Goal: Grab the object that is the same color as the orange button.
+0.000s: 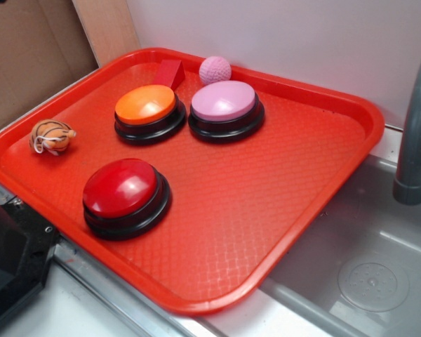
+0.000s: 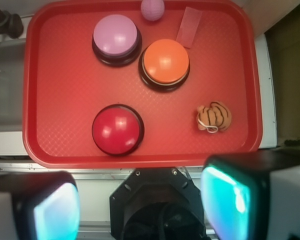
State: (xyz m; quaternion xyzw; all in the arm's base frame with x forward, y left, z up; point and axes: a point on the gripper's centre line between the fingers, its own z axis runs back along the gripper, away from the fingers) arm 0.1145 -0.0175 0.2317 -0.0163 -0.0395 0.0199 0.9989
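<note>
A small orange ball [image 1: 52,136] with dark lines and a whitish string lies at the left edge of the red tray [image 1: 266,203]; it also shows in the wrist view [image 2: 214,117] at the tray's right. The orange button [image 1: 146,106] on a black base stands behind it; it shows in the wrist view [image 2: 165,62] too. My gripper [image 2: 140,207] is high above the tray's near edge, open and empty, with its teal pads [image 2: 225,200] far apart. It is far from the ball. In the exterior view only the black robot base [image 1: 10,260] shows.
A red button [image 1: 124,189], a pink button [image 1: 225,104], a pink textured ball [image 1: 215,69] and a red wedge block [image 1: 170,72] are on the tray. A sink basin [image 1: 365,267] with a grey faucet [image 1: 415,133] lies right.
</note>
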